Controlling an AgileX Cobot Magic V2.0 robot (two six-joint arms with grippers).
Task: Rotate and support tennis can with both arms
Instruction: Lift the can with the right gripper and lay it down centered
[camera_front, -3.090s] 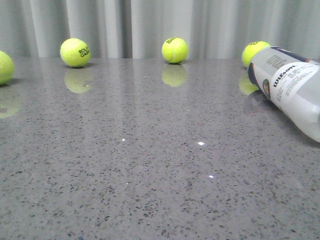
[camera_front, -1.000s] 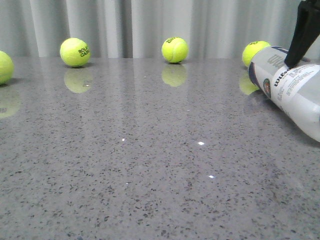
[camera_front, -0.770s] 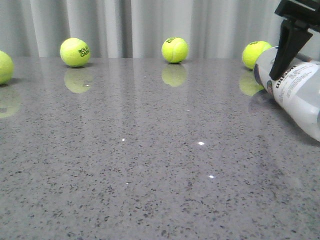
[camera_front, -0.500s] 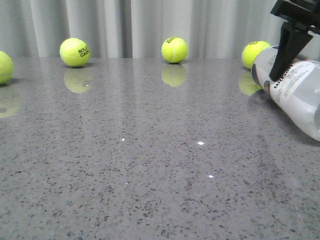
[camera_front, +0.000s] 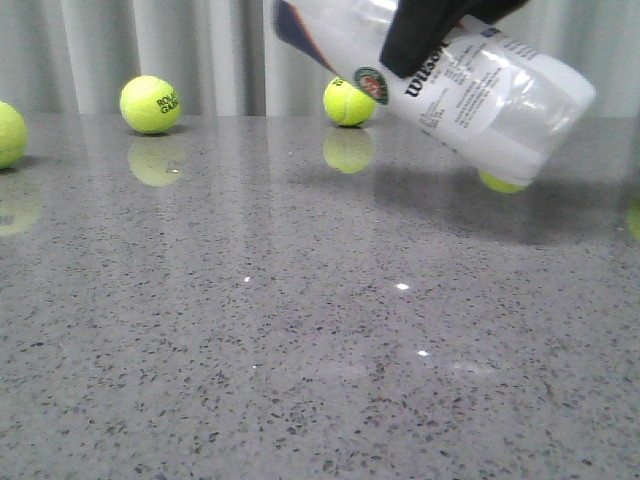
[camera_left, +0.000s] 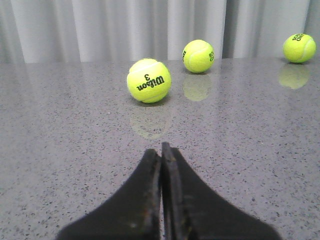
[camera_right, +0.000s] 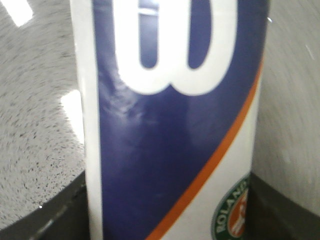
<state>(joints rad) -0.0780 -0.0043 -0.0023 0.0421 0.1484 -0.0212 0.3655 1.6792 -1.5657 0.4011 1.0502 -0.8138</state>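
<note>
Tennis can (camera_front: 470, 85) is off the bench (camera_front: 300, 330), airborne and tilted, upper end toward the curtain, lower end nearest the right. Right gripper (camera_front: 425, 35) has its jaws clamped across the labelled mid-body; the right wrist view confirms dark fingers on both sides of the navy panel. Looks like the lift/rotate step. Left gripper (camera_left: 161, 165) sits low over the bench with jaws closed and empty, well apart from the can. Next, probably: right arm lays the can on its side on the bench and lets go. Smooth clear plastic tube, glossy label, so likely slippery. Fuzzy tennis balls (camera_front: 150, 104) on polished speckled stone.
</note>
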